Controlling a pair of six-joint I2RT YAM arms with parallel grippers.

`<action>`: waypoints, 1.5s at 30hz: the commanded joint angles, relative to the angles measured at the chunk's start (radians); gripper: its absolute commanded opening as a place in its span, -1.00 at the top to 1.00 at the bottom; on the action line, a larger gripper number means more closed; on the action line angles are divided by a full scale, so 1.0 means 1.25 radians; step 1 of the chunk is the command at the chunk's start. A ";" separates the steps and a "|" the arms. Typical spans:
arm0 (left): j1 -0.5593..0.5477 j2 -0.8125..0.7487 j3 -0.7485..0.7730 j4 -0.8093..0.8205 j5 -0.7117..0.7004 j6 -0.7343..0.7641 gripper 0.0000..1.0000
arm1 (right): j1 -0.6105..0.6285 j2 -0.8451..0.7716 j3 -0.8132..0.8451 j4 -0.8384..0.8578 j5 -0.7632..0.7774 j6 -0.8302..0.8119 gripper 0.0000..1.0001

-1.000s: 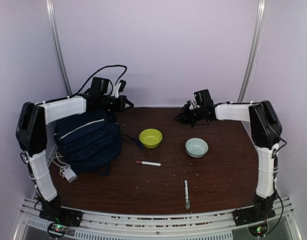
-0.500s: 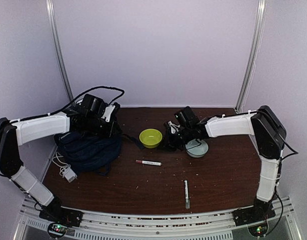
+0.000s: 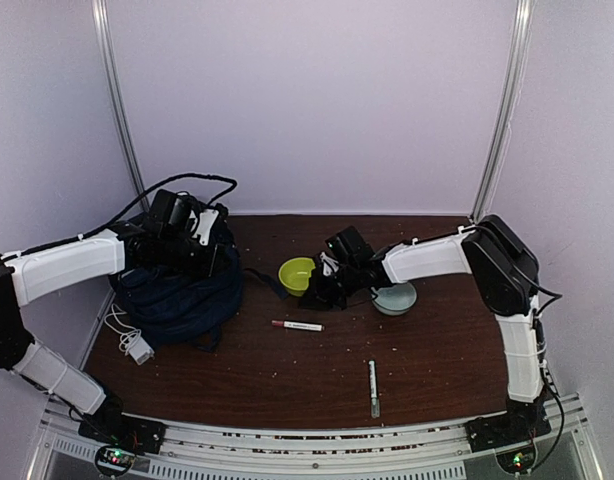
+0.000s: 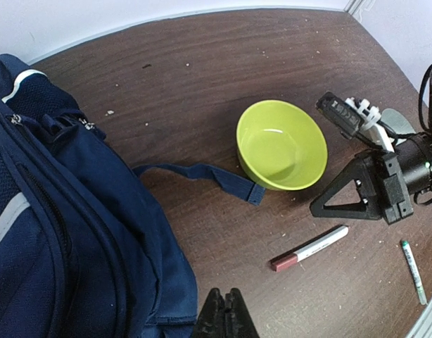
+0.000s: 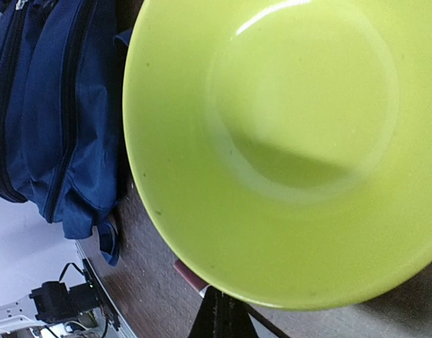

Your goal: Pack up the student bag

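student bag (image 3: 177, 300) slumped, strap (image 4: 195, 174) toward green bowl (image 3: 296, 272)

Soft even light, faint shadows, mild blur

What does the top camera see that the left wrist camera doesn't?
Only the top view: the white charger beside the student bag. Only the left wrist view: the bag's zipper pulls, seen close up. Both views: the bag, the green bowl, the marker and the pen.
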 commanded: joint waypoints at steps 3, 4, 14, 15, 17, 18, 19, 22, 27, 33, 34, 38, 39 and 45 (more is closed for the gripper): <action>0.003 -0.010 0.004 -0.002 -0.029 0.025 0.92 | -0.006 0.042 0.013 0.113 0.089 0.071 1.00; 0.003 -0.011 0.005 -0.002 -0.028 0.025 0.91 | -0.008 0.049 0.022 0.122 0.096 0.078 1.00; 0.003 -0.027 0.000 -0.014 -0.036 0.028 0.88 | -0.053 0.160 0.193 0.146 0.168 0.154 1.00; 0.004 -0.030 -0.002 -0.014 -0.037 0.027 0.87 | -0.061 0.179 0.223 0.145 0.169 0.165 1.00; 0.004 -0.035 -0.006 -0.016 -0.039 0.027 0.87 | -0.075 0.221 0.278 0.152 0.145 0.230 1.00; 0.004 -0.037 -0.009 -0.016 -0.042 0.027 0.86 | -0.080 0.243 0.299 0.187 0.139 0.269 1.00; 0.003 -0.038 -0.010 -0.015 -0.042 0.025 0.86 | -0.085 0.263 0.331 0.183 0.143 0.295 1.00; 0.004 -0.043 -0.011 -0.015 -0.038 0.021 0.84 | -0.098 0.319 0.433 0.146 0.158 0.350 1.00; 0.004 -0.065 -0.024 -0.010 -0.039 0.014 0.82 | -0.125 0.386 0.533 0.147 0.185 0.453 1.00; 0.005 -0.120 -0.020 -0.015 -0.004 0.002 0.60 | -0.140 0.332 0.490 0.162 0.147 0.388 1.00; 0.008 -0.128 -0.022 -0.012 0.006 -0.006 0.50 | -0.139 0.310 0.450 0.178 0.127 0.362 1.00; 0.025 -0.146 -0.027 -0.009 0.043 -0.040 0.17 | -0.134 0.175 0.301 0.185 0.056 0.215 0.99; 0.033 -0.150 -0.025 -0.014 0.050 -0.049 0.09 | -0.132 0.135 0.262 0.183 0.046 0.182 0.98; 0.101 -0.194 -0.008 -0.087 -0.034 -0.061 -0.37 | -0.125 -0.062 0.044 0.145 0.024 0.023 0.82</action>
